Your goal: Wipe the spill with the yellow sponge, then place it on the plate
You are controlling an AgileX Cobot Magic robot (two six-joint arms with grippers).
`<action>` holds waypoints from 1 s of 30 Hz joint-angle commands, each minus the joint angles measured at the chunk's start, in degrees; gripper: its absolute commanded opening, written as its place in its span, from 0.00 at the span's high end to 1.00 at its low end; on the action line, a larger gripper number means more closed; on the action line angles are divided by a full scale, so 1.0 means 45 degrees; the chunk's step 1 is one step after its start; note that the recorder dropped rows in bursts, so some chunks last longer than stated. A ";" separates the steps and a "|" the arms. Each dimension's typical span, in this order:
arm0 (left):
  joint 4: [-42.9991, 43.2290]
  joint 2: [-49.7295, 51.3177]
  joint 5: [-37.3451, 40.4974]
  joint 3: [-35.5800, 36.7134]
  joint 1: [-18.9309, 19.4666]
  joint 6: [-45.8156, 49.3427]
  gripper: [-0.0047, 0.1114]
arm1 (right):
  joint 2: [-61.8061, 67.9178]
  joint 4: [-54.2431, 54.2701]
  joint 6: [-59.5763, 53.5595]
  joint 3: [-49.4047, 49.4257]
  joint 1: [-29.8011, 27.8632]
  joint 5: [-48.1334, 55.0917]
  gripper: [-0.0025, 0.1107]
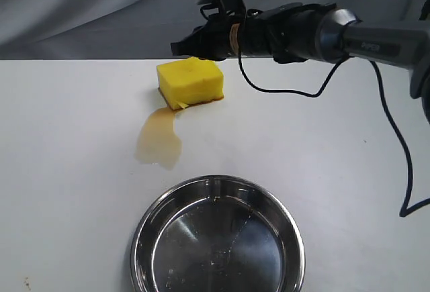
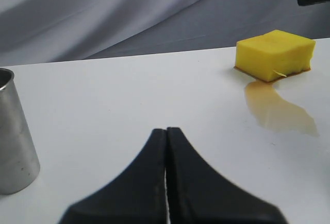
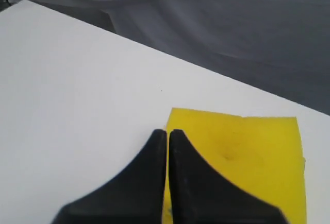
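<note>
The yellow sponge (image 1: 190, 81) lies on the white table, brown layer down, at the far end of the amber spill (image 1: 159, 139). Both show in the left wrist view too: sponge (image 2: 275, 54), spill (image 2: 278, 110). My right gripper (image 1: 180, 45) reaches in from the right and hovers well above the sponge, fingers shut on nothing; its wrist view shows its tips (image 3: 167, 131) over the edge of the sponge (image 3: 247, 152). The steel plate (image 1: 218, 237) sits near the front edge. My left gripper (image 2: 166, 130) is shut and empty, far from the sponge.
A steel cup (image 2: 13, 134) stands on the table beside the left gripper. A black cable (image 1: 396, 137) hangs from the right arm at the right side. Grey cloth (image 1: 80, 10) backs the table's far edge.
</note>
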 commanded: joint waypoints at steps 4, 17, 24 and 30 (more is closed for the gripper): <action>-0.0099 -0.0056 -0.0010 0.0049 -0.0063 -0.0016 0.96 | 0.0598 -0.0012 -0.2167 -0.0244 -0.0047 0.0297 0.56; -0.0099 -0.0056 -0.0010 0.0049 -0.0063 -0.0016 0.96 | 0.0858 -0.0012 -0.1792 -0.0217 0.0418 -0.0102 0.30; -0.0099 -0.0056 -0.0010 0.0049 -0.0063 -0.0016 0.96 | 0.0273 -0.0012 -0.2075 -0.0217 -0.0072 -0.5984 0.30; -0.0099 -0.0056 -0.0010 0.0049 -0.0063 -0.0016 0.96 | -0.0505 -0.0012 -0.1757 -0.0217 -0.1759 -0.9596 0.32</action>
